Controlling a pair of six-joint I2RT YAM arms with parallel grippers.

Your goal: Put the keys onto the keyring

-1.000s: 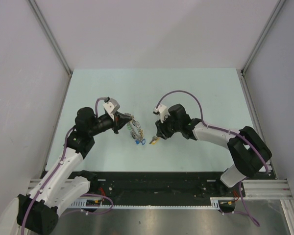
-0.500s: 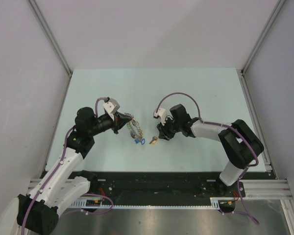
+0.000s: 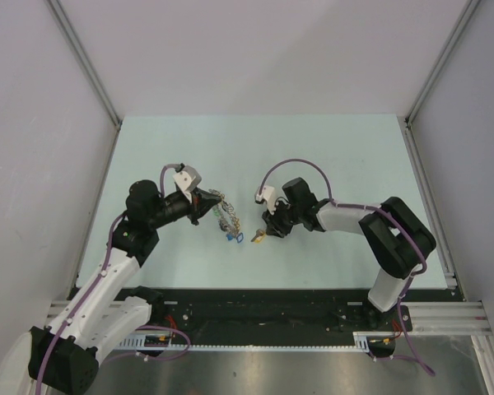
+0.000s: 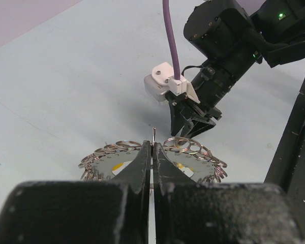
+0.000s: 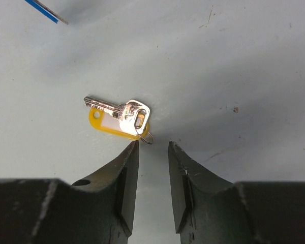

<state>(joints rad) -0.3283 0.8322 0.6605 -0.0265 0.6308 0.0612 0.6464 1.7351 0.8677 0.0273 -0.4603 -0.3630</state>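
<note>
1. Where the grippers are placed, mid-way across the table (image 3: pixel 329 156), open surface is left all round.
2. The keyring (image 4: pixel 193 152) is clamped by the closed left gripper (image 4: pixel 152 145).
3. The yellow-tagged key (image 5: pixel 119 118) is located just ahead of the part-open, empty right gripper (image 5: pixel 152 147).

Far half of table (image 3: pixel 313 156) open, free passage. Tight gap between keyring (image 3: pixel 225 216) and right gripper (image 5: pixel 153 147); yellow-tagged key (image 5: pixel 117 118) lies in it.

The keyring (image 3: pixel 224 216) is a grey metal ring fringed with small split rings (a blue-tagged key (image 3: pixel 234 239) shows at its near end), pinched at its rim in the closed left hand (image 4: pixel 152 151); a silver key (image 5: pixel 123 112) with a yellow tag and tiny ring lies flat on the table (image 5: pixel 234 61), apart from it.
</note>
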